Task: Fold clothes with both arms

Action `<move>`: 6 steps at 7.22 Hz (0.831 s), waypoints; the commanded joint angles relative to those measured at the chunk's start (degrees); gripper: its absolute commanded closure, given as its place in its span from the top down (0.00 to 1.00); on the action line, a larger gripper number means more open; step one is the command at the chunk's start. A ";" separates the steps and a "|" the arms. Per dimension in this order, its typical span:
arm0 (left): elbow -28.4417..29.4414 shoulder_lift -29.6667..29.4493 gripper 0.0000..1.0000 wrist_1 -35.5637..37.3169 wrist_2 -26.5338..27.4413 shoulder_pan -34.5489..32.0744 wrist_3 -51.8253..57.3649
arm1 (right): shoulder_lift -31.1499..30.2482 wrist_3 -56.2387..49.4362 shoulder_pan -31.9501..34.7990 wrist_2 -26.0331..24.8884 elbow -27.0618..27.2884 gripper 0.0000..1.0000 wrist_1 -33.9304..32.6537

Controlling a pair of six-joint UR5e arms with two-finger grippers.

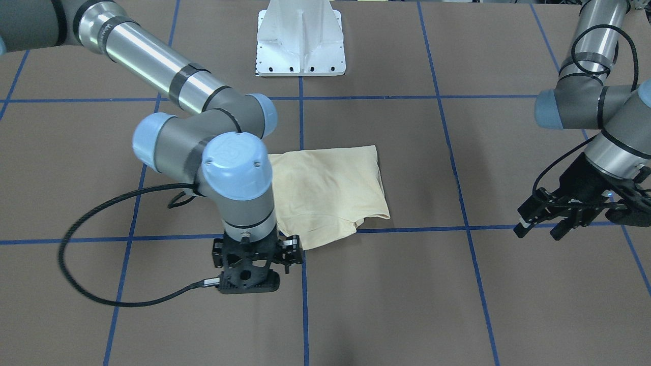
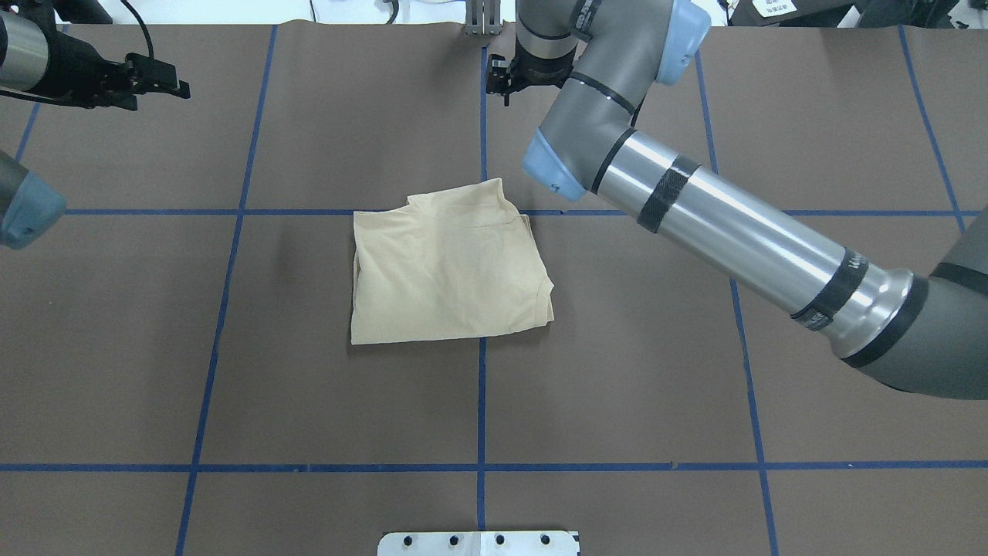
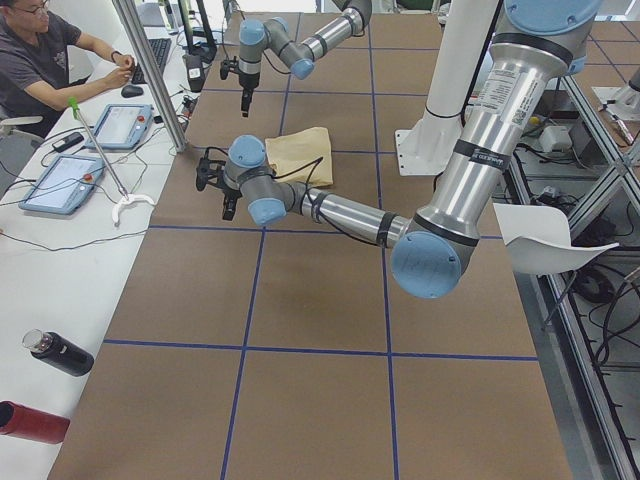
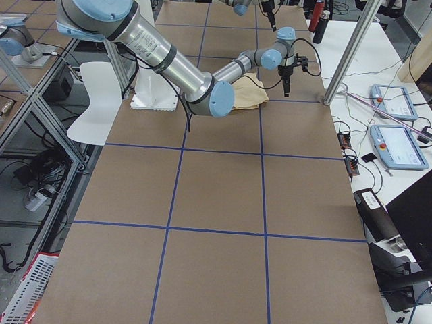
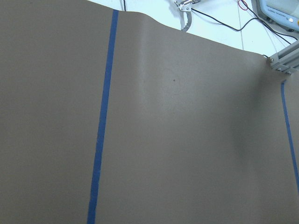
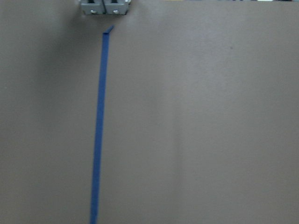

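Note:
The pale cream-yellow shirt [image 1: 325, 193] lies folded into a rough rectangle at the table's middle, print hidden; it also shows in the overhead view [image 2: 448, 266] and the side views [image 3: 300, 155] [image 4: 248, 93]. My right gripper [image 1: 250, 264] points straight down just past the shirt's far corner, by a blue tape line; it looks open and empty and shows in the overhead view too [image 2: 503, 79]. My left gripper [image 1: 540, 229] hangs open and empty, well off to the shirt's side, near the far table edge [image 2: 164, 81]. Both wrist views show mostly bare table.
The white pedestal base [image 1: 301, 46] stands at the robot's edge of the table. Blue tape lines [image 2: 480, 401] grid the brown table. An aluminium post [image 3: 150, 75] stands at the far edge. An operator [image 3: 50, 60], teach pendants [image 3: 122, 125] and bottles [image 3: 58, 352] are beyond it.

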 commanded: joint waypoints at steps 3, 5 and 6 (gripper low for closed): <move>2.81 3.67 0.99 -6.37 6.94 -5.80 -3.01 | -19.36 -12.06 10.08 2.21 15.43 1.00 -2.56; 3.17 6.38 0.99 -9.63 7.02 -6.26 3.36 | -23.08 -17.18 12.83 1.78 15.91 1.00 -2.47; 5.34 6.57 1.00 -10.25 6.93 -7.40 5.32 | -23.71 -17.27 15.19 2.04 15.47 1.00 -2.73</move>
